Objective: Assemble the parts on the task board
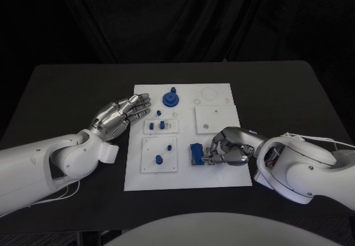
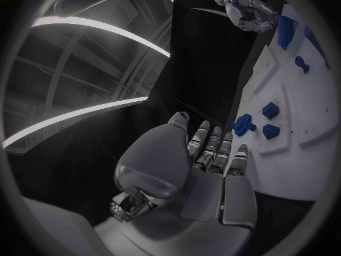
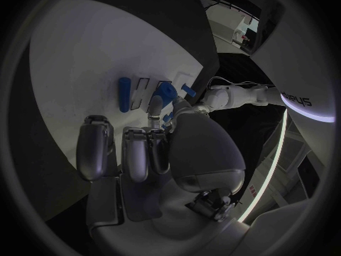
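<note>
The task board (image 1: 214,174) lies flat in the middle of the black table (image 1: 66,87), and everything here is placed against it.

Off the board's left edge, the left hand (image 1: 118,117) hovers with its palm turned up and its fingers side by side, holding nothing; its fingertips (image 1: 142,102) reach just over the board's left edge near the far corner. The left wrist view shows the same hand (image 2: 202,170) open, fingers straight, with the board (image 2: 312,170) beside it.

On the board's left half, a small inset plate carries two short blue pegs (image 1: 156,125) side by side, and nearer the robot a larger inset plate holds a round blue peg (image 1: 158,160) and a smaller blue peg (image 1: 169,147). Toward the board's far edge stands a blue gear-like part (image 1: 171,98) with a post rising from it.

On the board's right half, near its front, a long blue block (image 1: 196,154) lies on the board. The right hand (image 1: 229,147) is curled over the board's right side with its fingers touching this block; whether it truly grips the block cannot be told. In the right wrist view the fingers (image 3: 135,153) bend down toward the board, with a blue bar (image 3: 125,94) and other blue pieces beyond them.

Part of a printed word shows on the robot's white body in the right wrist view, too cut off to read with certainty.
</note>
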Available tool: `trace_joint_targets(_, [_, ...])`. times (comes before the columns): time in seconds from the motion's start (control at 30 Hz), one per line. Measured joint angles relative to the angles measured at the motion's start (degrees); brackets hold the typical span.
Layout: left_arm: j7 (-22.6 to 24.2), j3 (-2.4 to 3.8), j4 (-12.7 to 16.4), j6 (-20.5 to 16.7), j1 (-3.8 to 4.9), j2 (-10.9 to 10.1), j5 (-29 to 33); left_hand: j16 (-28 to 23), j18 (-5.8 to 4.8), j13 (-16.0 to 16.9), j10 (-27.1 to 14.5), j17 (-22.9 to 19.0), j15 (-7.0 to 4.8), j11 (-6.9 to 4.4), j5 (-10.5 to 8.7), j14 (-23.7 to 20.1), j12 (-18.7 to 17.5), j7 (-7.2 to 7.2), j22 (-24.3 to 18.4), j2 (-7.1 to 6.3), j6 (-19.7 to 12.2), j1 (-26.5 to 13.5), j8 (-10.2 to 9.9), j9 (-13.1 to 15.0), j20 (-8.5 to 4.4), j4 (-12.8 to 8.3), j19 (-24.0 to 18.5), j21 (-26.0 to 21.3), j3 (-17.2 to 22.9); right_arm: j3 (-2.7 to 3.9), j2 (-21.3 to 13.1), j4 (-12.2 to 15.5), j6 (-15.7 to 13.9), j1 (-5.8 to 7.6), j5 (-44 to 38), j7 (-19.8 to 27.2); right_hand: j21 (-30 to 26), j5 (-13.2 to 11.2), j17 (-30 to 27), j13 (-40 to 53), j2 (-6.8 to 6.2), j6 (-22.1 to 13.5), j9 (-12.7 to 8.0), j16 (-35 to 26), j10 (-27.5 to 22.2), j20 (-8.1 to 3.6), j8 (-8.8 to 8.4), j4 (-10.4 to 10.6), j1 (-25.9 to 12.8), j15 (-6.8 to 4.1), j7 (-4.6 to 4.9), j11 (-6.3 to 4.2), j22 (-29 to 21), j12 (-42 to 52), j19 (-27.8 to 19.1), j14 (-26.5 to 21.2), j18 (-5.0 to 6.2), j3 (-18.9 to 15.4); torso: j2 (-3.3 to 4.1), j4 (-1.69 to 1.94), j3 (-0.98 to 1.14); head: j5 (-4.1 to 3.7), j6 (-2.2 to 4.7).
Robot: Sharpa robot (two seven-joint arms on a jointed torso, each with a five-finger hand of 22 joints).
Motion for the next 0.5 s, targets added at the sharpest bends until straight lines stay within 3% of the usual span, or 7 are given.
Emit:
trace_joint_targets(0.3, [-0.05,0.00,-0.01,0.08,-0.05,0.02,0.00,0.23,0.00,-0.01,0.16,0.00,0.00,0.16,0.00,0.00,0.00,0.00,0.06,0.00,0.00,0.00,0.00,0.00,0.00,0.00,0.00,0.00,0.00,0.00,0.81,-0.71,0.44,0.00,0.23,0.00,-0.11,0.11,0.00,0.00,1.51,0.02,0.57,0.00,0.20,-0.20,0.48,-0.23,3.71,-0.26,-0.40,-0.21,0.00,0.00,0.20,-0.08,0.00,0.23,0.01,-0.02,0.01,-0.03,0.00])
trace_joint_targets(0.5, [-0.06,0.00,-0.01,0.13,-0.07,0.02,0.00,0.23,0.00,-0.01,0.16,0.05,0.00,0.16,0.00,0.00,0.00,0.00,0.06,0.00,0.00,0.00,0.00,-0.01,0.00,0.00,0.00,0.00,0.00,0.00,1.45,-1.29,0.46,-0.09,0.45,-0.02,-0.11,-2.03,0.00,0.01,2.15,0.32,0.84,0.00,0.20,-0.41,0.78,0.01,5.83,-0.57,-0.70,-0.62,0.00,0.00,-0.01,-0.16,0.00,0.48,0.01,-0.02,0.01,0.02,0.00])
